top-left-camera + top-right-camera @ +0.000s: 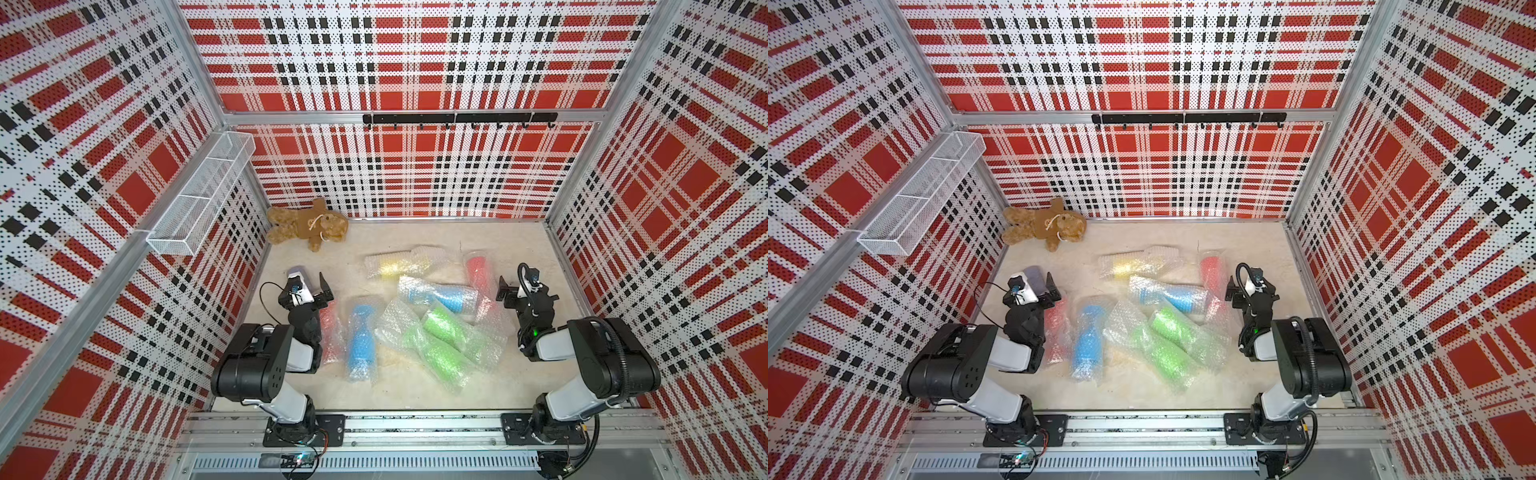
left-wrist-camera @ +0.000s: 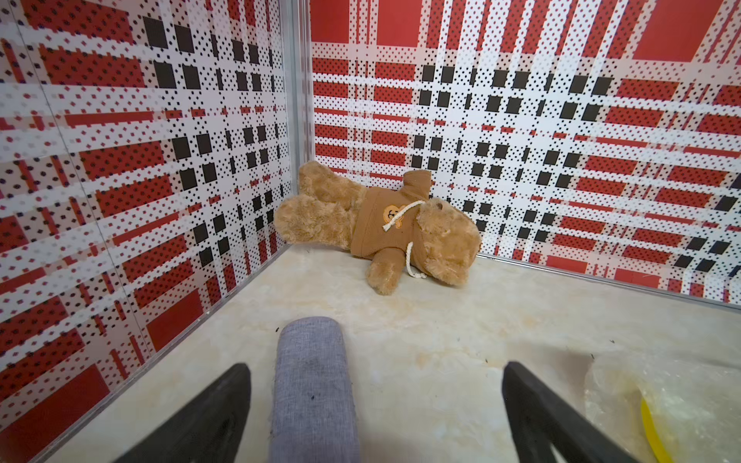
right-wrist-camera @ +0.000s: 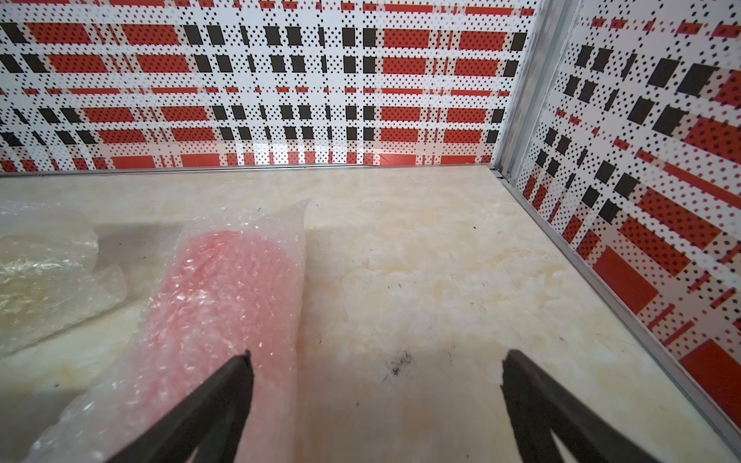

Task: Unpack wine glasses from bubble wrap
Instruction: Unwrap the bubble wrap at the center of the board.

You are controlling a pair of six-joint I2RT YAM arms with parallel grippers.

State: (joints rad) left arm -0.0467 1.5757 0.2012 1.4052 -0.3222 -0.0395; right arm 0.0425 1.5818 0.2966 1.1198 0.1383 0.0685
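Observation:
Several wine glasses lie on the table, each rolled in clear bubble wrap (image 1: 392, 320): a yellow one (image 1: 392, 266), two red (image 1: 478, 270) (image 1: 330, 328), two blue (image 1: 444, 297) (image 1: 361, 340) and two green (image 1: 446, 326) (image 1: 436, 357). My left gripper (image 1: 309, 284) (image 2: 377, 368) hovers open at the pile's left, touching none of them. My right gripper (image 1: 517, 286) (image 3: 377, 356) is open too. One of its fingers (image 3: 224, 385) hangs over the far red bundle (image 3: 224, 288), with bare table between the tips.
A grey oblong case (image 2: 312, 385) lies on the table under the left gripper, between its fingers and not held. A teddy bear (image 1: 309, 224) lies in the far left corner. A wire basket (image 1: 199, 195) and a hook rail (image 1: 457, 118) hang on the walls.

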